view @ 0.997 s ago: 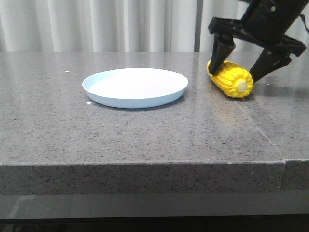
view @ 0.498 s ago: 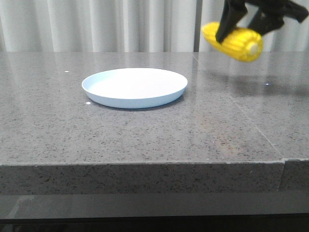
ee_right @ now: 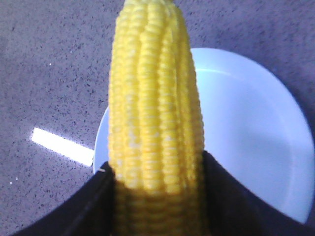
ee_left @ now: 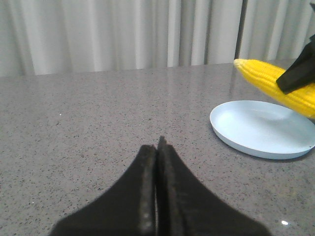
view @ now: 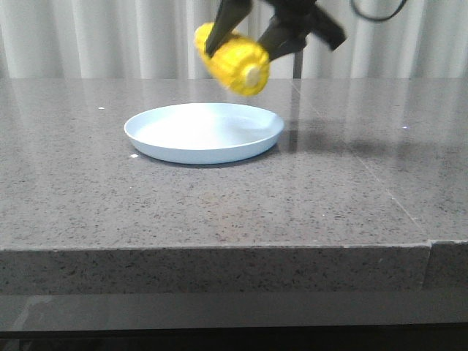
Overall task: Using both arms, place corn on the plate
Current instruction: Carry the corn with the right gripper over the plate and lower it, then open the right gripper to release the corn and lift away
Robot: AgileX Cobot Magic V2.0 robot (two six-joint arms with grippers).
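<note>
Holding the corn (view: 232,58) in the air, your right pincer (view: 252,33) is clamped across the cob's thick end, 1 black finger on each side. In the front view the cob hangs above the far right part of the plate (view: 150,135), clear of it, with its pale stub end turned toward the camera and its tapered tip pointing away and to the left. The picture is blurred around the cob and the fingers.

From the right wrist view you see the corn (ee_right: 155,113) running lengthwise out from between the 2 fingers (ee_right: 93,206), its rows of kernels sharp, and the plate (ee_right: 246,123) below it, pale blue-white, with the cob crossing over one side of the plate's rim.

Your left pincer (ee_left: 156,147) is closed with its 2 dark fingers pressed flat together and nothing between them. It sits high over the grey speckled stone surface (ee_left: 88,113), well apart from the plate (ee_left: 246,128). In that view the corn (ee_left: 275,86) shows above the plate, tilted, with a black finger of the other pincer across it.

The plate rests flat on the surface (view: 219,205) with nothing lying in it. White curtains (view: 110,36) hang behind.
</note>
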